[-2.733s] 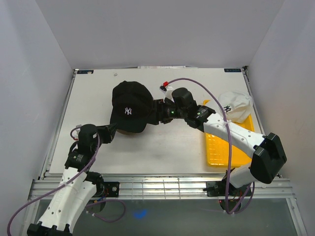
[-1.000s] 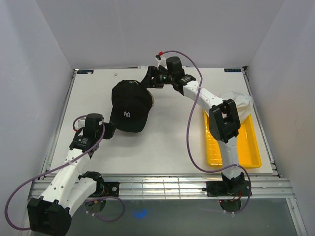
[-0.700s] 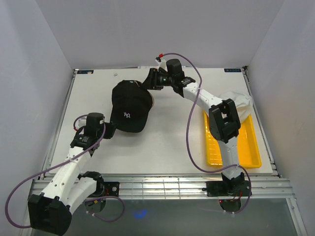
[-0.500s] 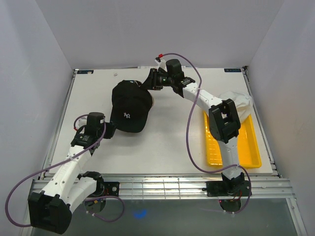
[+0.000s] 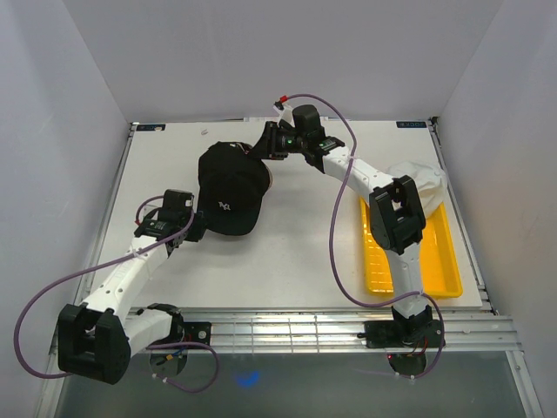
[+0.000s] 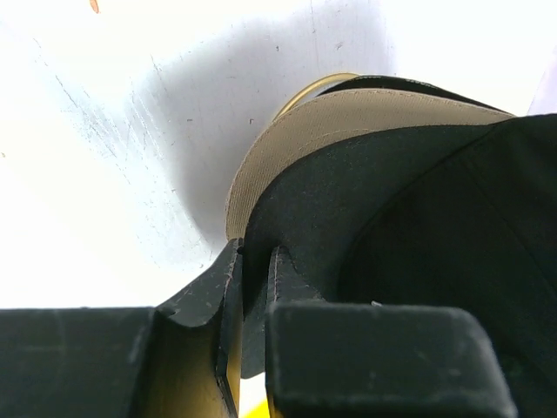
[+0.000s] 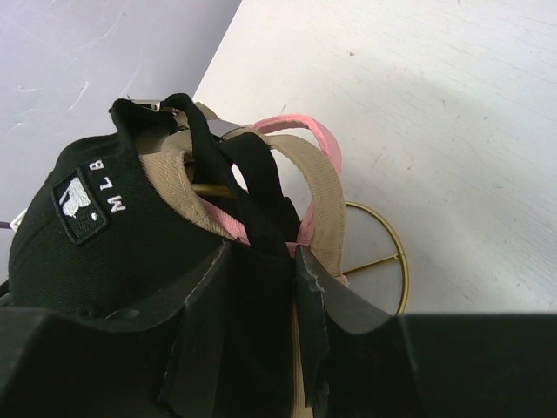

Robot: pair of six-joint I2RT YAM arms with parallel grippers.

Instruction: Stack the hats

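Pinching the black cap (image 5: 231, 185) at both ends, your left gripper (image 6: 255, 258) was clamped on its brim and your right gripper (image 7: 264, 252) on its back strap. It sat atop the tan cap (image 6: 348, 122) and pink cap (image 7: 318, 139) toward the table's (image 5: 296, 257) far edge. The white cap (image 5: 418, 183) lay on the yellow tray (image 5: 435, 266) by the right edge.

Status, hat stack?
Left gripper shut on black cap brim, right gripper on its strap. Tan cap, pink cap beneath. White cap on yellow tray.

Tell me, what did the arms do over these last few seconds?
The right gripper swung from the right side of the black cap round to its back strap. The left gripper lowered the brim it pinches. The white cap and yellow tray stayed put.
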